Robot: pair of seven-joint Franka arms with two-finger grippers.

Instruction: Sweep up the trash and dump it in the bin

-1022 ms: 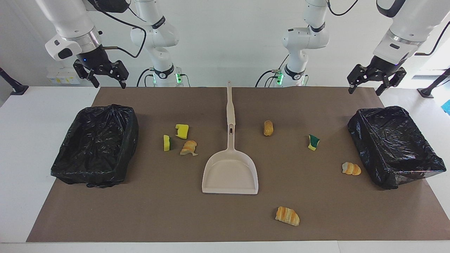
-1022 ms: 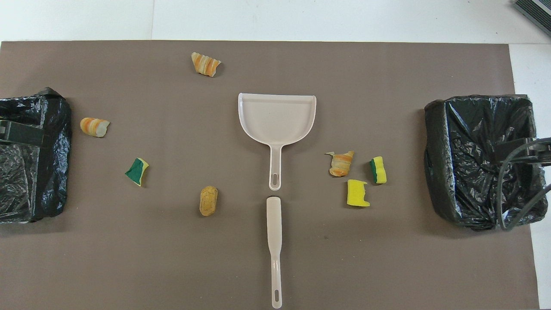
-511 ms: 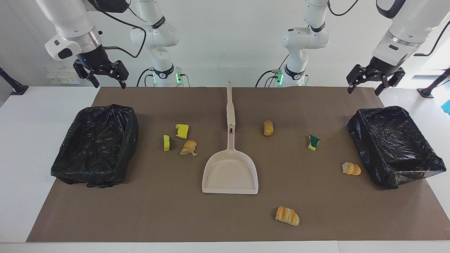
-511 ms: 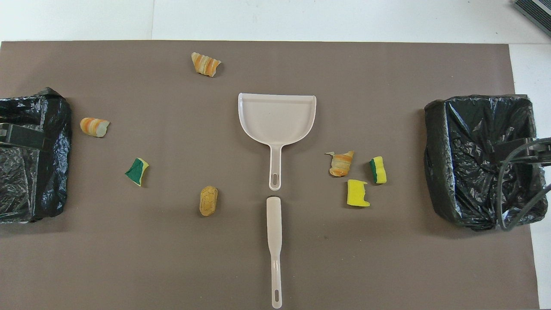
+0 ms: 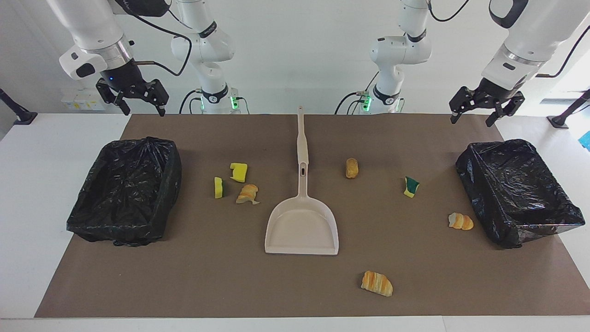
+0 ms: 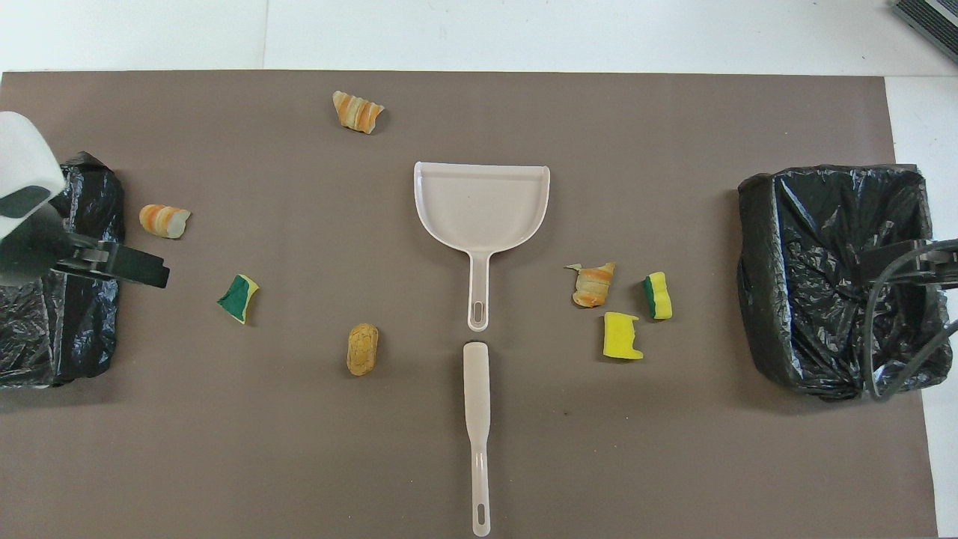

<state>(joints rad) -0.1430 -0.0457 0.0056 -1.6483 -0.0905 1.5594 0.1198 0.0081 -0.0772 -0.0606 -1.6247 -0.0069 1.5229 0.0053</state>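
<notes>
The trash is several scraps on the brown mat. A yellow sponge (image 5: pixel 238 171), a yellow-green sponge (image 5: pixel 218 187) and a croissant piece (image 5: pixel 248 193) lie toward the right arm's end. A bread roll (image 5: pixel 351 168), a green sponge (image 5: pixel 411 186) and two croissant pieces (image 5: pixel 460 222) (image 5: pixel 377 283) lie toward the left arm's end. One black-lined bin (image 5: pixel 171 173) stands at the right arm's end, another (image 5: pixel 469 177) at the left arm's. My left gripper (image 5: pixel 472 121) hangs open and empty, high over that bin's rim. My right gripper (image 5: pixel 143 110) waits open above the first bin.
A beige dustpan (image 5: pixel 302 226) lies mid-mat with its handle pointing at the robots. A beige brush (image 5: pixel 301 138) lies in line with the handle, nearer to the robots. White table (image 5: pixel 41 184) borders the mat (image 5: pixel 207 276).
My left gripper has drifted toward the middle of the table and now shows in the overhead view over the bin's rim. The right arm and all the objects are unchanged.
</notes>
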